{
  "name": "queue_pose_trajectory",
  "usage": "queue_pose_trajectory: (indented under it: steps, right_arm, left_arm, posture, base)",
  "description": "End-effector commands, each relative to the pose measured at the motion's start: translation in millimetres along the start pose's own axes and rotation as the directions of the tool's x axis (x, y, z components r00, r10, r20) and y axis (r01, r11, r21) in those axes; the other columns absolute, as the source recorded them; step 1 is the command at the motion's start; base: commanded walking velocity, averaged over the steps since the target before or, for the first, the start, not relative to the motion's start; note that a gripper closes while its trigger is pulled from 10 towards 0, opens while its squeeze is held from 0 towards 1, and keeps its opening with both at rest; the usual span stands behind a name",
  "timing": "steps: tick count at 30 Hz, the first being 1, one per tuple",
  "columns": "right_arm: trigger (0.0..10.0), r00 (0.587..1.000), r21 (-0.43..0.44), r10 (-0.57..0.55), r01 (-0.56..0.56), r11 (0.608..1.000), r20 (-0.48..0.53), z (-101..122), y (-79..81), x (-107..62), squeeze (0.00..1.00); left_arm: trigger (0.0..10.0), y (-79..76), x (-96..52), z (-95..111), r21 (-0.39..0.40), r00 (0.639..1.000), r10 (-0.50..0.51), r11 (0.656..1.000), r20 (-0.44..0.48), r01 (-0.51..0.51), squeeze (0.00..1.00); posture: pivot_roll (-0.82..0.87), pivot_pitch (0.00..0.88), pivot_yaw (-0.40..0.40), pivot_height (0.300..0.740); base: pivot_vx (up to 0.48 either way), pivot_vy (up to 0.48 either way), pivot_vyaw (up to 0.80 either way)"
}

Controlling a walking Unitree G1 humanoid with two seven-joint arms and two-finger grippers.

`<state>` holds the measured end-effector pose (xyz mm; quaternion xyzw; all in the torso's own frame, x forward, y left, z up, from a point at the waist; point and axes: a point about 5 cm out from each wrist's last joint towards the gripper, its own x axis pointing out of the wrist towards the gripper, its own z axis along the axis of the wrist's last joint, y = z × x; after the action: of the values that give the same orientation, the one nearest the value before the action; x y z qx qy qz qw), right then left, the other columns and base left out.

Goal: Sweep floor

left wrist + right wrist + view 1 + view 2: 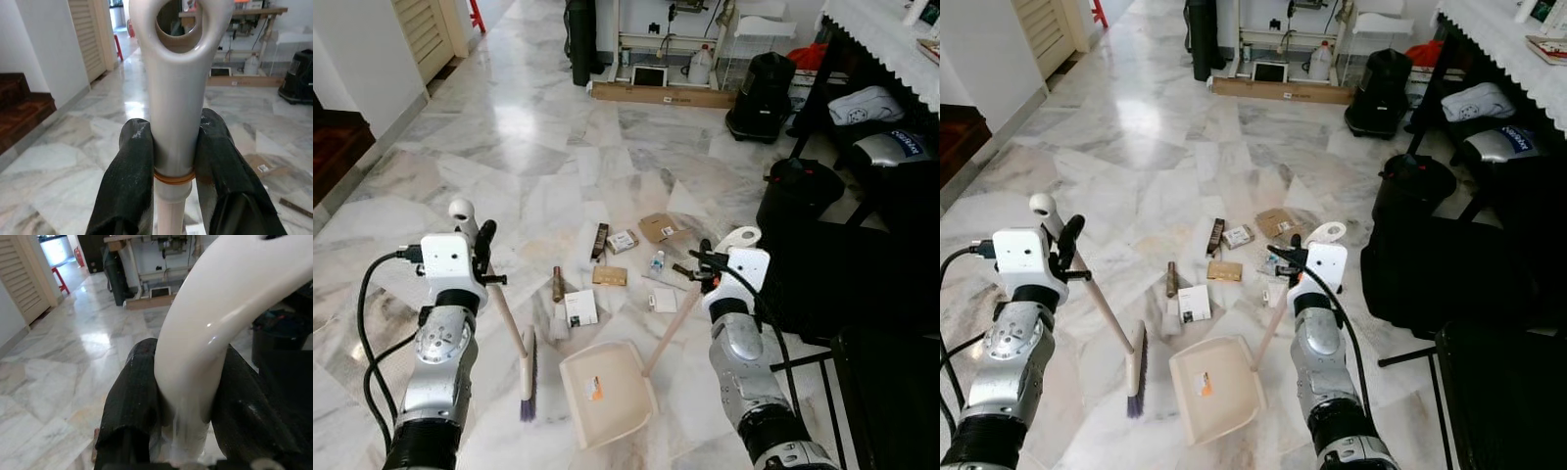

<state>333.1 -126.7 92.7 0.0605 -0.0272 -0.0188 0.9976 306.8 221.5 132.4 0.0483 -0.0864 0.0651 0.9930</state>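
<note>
Dustpan (605, 394) lies nearest, handle clamped by right gripper (707, 266), broom (526, 377) handle pinched by left gripper (481, 257); litter (612, 275) beyond risks being scattered past the pan if swept too hard

I observe a glossy marble floor (509, 147). On it: scattered litter (617, 259) of cards, small boxes and a small bottle (657, 261); a cream dustpan (605, 392) just before it; a broom head (528, 377) beside the dustpan.
</note>
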Motion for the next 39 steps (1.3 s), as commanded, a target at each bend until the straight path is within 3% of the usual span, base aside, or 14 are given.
queue_pose_trajectory:
  steps: [1, 7, 26, 39]
  right_arm:
    - [10.0, 0.999, 0.021, -0.02, 0.019, 1.0, 0.046, 9, -3.5, 1.3, 0.0]
    - [10.0, 0.998, 0.016, -0.04, 0.039, 0.999, 0.039, 8, -11.6, -0.3, 0.0]
    - [10.0, 0.999, 0.009, -0.013, 0.012, 1.0, 0.048, 11, -5.5, -0.4, 0.0]
    - [10.0, 1.0, 0.011, 0.023, -0.024, 1.0, 0.02, 12, -0.8, 3.4, 0.0]
  left_arm:
    - [10.0, 2.3, -1.4, 6, -0.007, 0.999, 0.009, 1.0, 0.037, -0.009, 0.0]
    - [10.0, 4.7, -10.5, 1, -0.004, 1.0, 0.016, 1.0, 0.017, -0.016, 0.0]
    - [10.0, 3.9, -13.3, 2, -0.005, 1.0, 0.016, 1.0, 0.012, -0.016, 0.0]
    - [10.0, 21.5, -25.5, 8, 0.021, 0.996, 0.089, 0.996, 0.02, -0.09, 0.0]
  posture:
    - [0.03, 0.034, -0.068, 0.74]
    - [0.03, 0.037, -0.078, 0.74]
    - [0.05, 0.059, -0.09, 0.74]
    - [0.12, 0.111, -0.155, 0.74]
  base:
    - [0.0, 0.0, 0.0]
    - [0.0, 0.0, 0.0]
    - [0.0, 0.0, 0.0]
    - [0.0, 0.0, 0.0]
